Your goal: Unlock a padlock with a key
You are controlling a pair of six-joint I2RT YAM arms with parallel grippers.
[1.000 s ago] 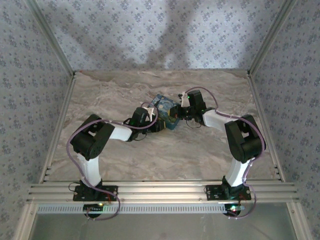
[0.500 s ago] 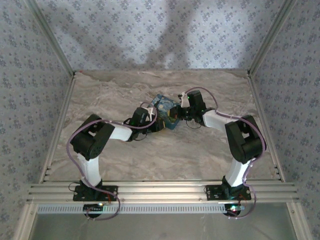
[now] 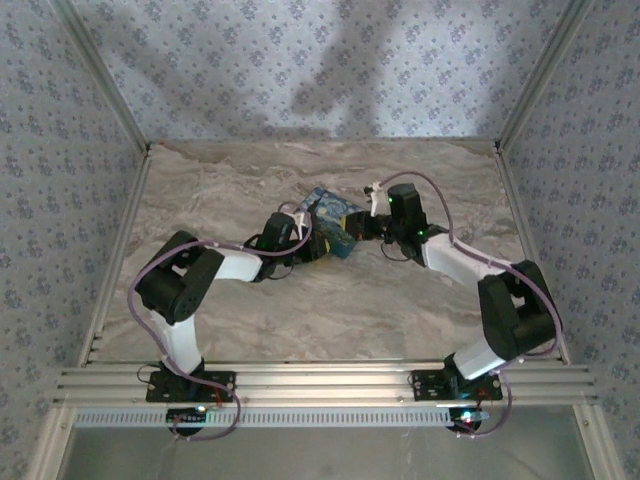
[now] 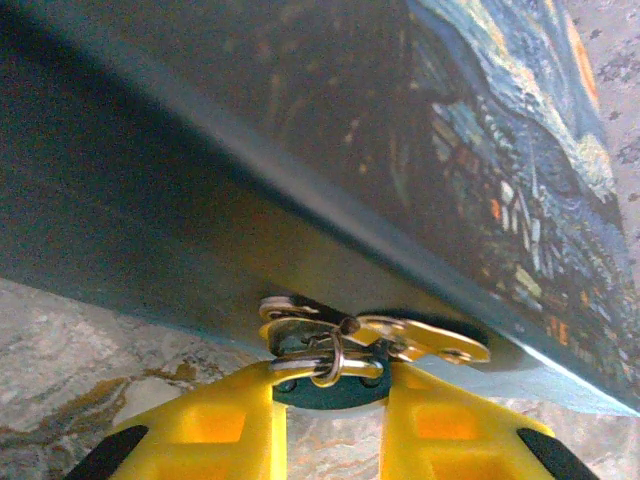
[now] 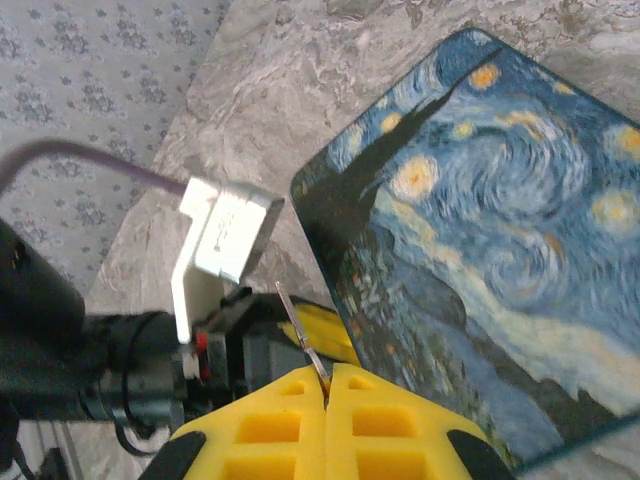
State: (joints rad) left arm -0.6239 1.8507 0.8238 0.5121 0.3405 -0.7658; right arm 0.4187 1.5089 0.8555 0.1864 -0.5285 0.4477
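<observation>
The right gripper (image 5: 327,378) pinches the thin dark metal key (image 5: 300,335), pointing eleven o'clock; that slight hold may let it twist. The left gripper (image 4: 332,382) clamps the small bluish-silver padlock (image 4: 330,393)
</observation>
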